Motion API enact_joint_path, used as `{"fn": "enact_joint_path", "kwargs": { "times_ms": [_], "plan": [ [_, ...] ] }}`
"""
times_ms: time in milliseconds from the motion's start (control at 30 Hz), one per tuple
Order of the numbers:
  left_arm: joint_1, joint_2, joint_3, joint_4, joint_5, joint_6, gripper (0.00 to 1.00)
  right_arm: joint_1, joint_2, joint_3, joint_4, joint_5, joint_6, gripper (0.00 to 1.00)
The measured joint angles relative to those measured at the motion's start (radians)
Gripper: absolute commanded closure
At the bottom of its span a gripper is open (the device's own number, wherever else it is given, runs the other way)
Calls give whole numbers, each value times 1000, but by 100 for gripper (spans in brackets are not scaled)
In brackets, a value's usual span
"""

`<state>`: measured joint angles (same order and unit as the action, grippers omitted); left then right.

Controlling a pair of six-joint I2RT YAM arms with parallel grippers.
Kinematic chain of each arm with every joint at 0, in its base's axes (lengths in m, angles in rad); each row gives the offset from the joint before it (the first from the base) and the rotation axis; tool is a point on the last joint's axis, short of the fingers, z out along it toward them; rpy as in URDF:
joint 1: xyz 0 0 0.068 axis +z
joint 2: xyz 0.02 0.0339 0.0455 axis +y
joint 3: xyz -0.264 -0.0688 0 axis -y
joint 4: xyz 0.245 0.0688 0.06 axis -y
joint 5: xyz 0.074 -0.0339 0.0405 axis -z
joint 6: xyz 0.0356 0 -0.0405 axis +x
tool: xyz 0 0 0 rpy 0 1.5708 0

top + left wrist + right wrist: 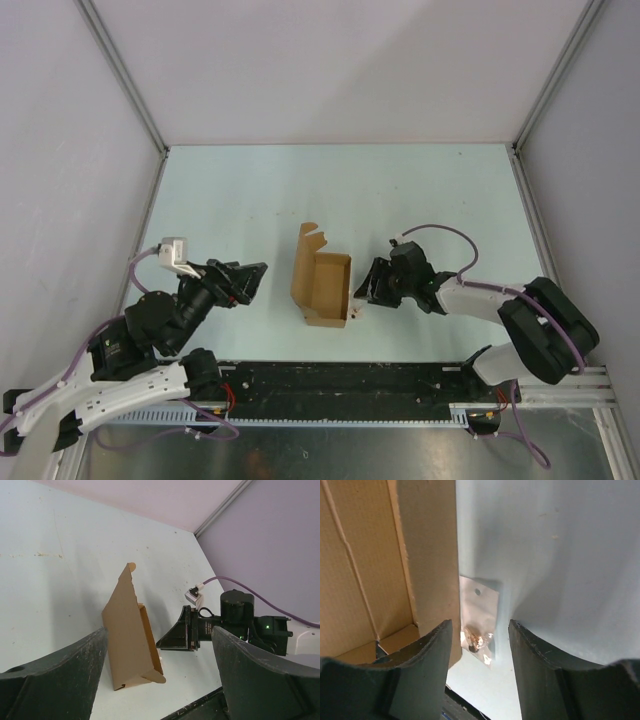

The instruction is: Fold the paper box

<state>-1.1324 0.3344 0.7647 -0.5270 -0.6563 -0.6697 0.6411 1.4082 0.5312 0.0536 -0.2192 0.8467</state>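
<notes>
The paper box (322, 290) is a brown cardboard carton lying mid-table, its lid flap standing up on its left side and its open cavity facing up. In the left wrist view the paper box (127, 635) shows its outer wall and a rounded tab. My left gripper (250, 280) is open, a short way left of the box and apart from it. My right gripper (366, 285) is open just right of the box. In the right wrist view its jaws (480, 626) straddle a small silvery packet (480, 612) lying on the table against the box wall (427, 565).
The packet (357, 314) shows as a white speck by the box's near right corner. Grey enclosure walls and metal frame posts (125, 80) bound the pale table (330, 190). A black rail (340, 385) runs along the near edge.
</notes>
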Motion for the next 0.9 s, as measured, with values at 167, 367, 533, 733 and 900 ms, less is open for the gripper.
{"fn": "enact_joint_path", "kwargs": {
  "times_ms": [167, 367, 533, 733, 900],
  "plan": [
    [0, 0, 0, 0, 0, 0, 11, 11, 42, -3, 86, -24, 14, 55],
    [0, 0, 0, 0, 0, 0, 11, 29, 77, -5, 117, -25, 24, 76],
    [0, 0, 0, 0, 0, 0, 11, 34, 92, -11, 129, -25, 27, 98],
    [0, -1, 0, 0, 0, 0, 11, 32, 53, -24, 87, -13, 14, 100],
    [0, -1, 0, 0, 0, 0, 11, 29, -192, -34, -85, 68, -31, 100]
  ]
}}
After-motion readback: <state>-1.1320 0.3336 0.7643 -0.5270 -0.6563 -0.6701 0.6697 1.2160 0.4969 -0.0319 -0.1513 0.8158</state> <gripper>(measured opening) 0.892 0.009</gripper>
